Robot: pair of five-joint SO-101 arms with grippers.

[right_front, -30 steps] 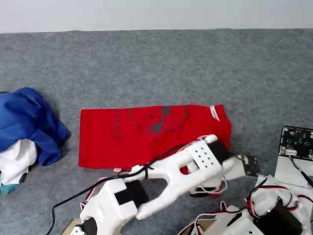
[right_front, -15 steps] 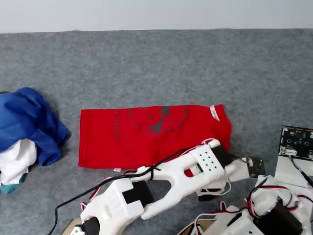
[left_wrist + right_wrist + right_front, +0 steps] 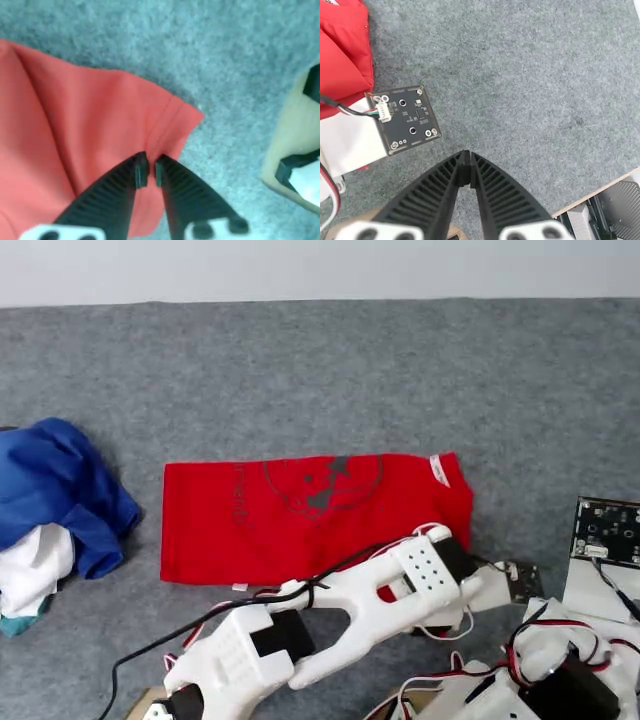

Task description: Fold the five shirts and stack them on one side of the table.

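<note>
We are seeing the left gripper pinching the red shirt near its corner — jaws almost touching; the shirt is lying flat mid-table; the right gripper is hovering closed and empty over the grey table.

Robotics lab, grey felt table, exposed circuit board

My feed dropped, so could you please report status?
Left gripper shut on flat red fabric shirt, near corner. Right gripper shut, empty. Crumpled blue fabric shirt apart.
</note>
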